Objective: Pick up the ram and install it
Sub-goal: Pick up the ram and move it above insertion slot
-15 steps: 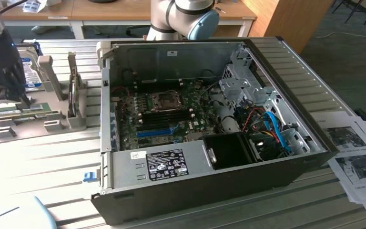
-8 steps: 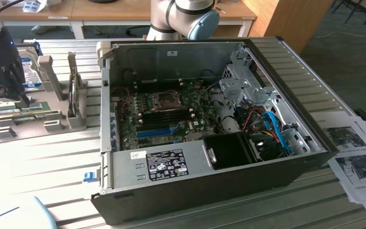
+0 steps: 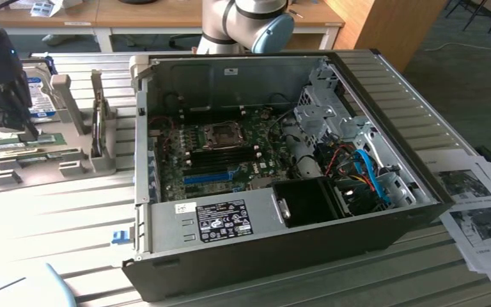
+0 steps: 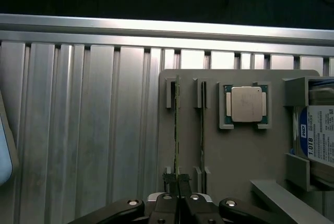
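Green and thin, the ram (image 4: 177, 130) is held on edge above a grey holder (image 4: 240, 151), its long axis running straight away from the gripper (image 4: 178, 183), whose fingers pinch the stick near its middle. A second stick (image 4: 202, 130) sits parallel just beside it, well apart from the open computer case (image 3: 271, 256).

- Worktop (image 4: 78, 130): ribbed aluminium slats.
- Grey holder tray (image 4: 245, 156): lies flat on the worktop.
- Processor chip (image 4: 245, 104): silver lid, seated in a square recess of the tray.
- Hard drive (image 4: 321, 140): white and blue label, at the tray's end.
- Computer case (image 3: 254, 262): black, on its side, panel off.
- Motherboard (image 3: 173, 169): inside the case, with a blue slot (image 3: 207, 177) and black slots (image 3: 220, 152).
- Printed sheets (image 3: 475, 211): beside the case, on the exterior view's right.
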`<state>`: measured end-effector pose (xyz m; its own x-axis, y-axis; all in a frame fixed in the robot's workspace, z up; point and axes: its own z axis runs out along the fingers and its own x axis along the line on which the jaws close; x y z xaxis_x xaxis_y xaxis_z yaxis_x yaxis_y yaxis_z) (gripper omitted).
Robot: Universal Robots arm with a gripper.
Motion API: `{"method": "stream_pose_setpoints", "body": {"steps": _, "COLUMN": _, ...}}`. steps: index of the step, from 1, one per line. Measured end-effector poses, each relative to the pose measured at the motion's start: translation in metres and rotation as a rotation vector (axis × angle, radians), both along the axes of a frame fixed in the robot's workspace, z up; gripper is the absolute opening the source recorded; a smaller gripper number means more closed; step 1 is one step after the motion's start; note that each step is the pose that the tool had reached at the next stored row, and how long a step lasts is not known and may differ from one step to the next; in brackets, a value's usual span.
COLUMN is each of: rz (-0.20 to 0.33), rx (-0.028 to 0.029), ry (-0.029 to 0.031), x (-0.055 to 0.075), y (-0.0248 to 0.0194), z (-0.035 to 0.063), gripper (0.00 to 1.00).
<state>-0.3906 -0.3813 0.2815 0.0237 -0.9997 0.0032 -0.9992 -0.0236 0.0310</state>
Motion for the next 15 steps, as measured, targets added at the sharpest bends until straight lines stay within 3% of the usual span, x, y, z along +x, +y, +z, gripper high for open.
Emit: {"method": "stream_pose_setpoints", "body": {"steps": 15, "rz": 0.0, "rx": 0.0001, "ry": -0.0001, "x": 0.0, "y": 0.0, "z": 0.0123, "gripper": 0.11}}
